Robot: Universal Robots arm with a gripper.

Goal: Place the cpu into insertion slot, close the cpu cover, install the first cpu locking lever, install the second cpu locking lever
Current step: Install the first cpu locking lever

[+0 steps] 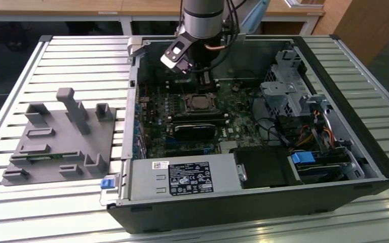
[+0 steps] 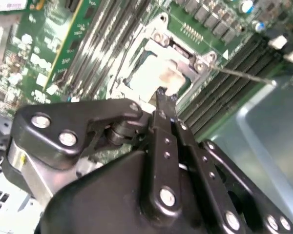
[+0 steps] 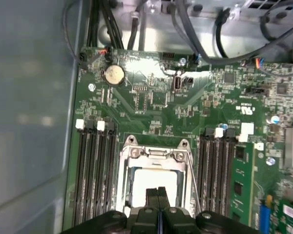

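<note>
- Two banks of memory slots [image 3: 95, 165] flanked the slot [image 1: 200, 103] on the green board [image 3: 151, 97], one bank on each side in the first wrist view.
- One memory module stood in the bank just beside the slot, on the side toward the power supply [image 1: 181, 177].
- A coin cell [image 3: 113, 74] sat on the board well apart from the slot.
- A thin metal lever [image 2: 244, 75] stuck out from one corner of the slot's frame and crossed a memory bank in the second wrist view. Whether it was latched could not be told.
- Outside the case [image 1: 248, 210], toward the exterior view's left, a grey fixture [image 1: 59, 136] with upright pegs rested on the slatted table [image 1: 79, 66].
- The arm [image 1: 201, 15] hung over the case's far side, with its gripper [image 3: 157, 192] [image 2: 161, 95] low over the slot.
- The gripper's two fingers [image 3: 151, 196] were pressed together tip to tip in both wrist views and held nothing.
- The tips stood over one edge of the cpu [image 3: 144, 180], by the rim of the cover [image 3: 124, 180]. Whether they touched the metal could not be told.
- The case lay open on its side and held the board, the power supply, a metal drive cage [image 1: 285, 93] and coloured cables [image 1: 311, 134].
- The slot held the cpu, whose pale face showed through the cut-out of the cover. The cover appeared to lie flat over it.
</note>
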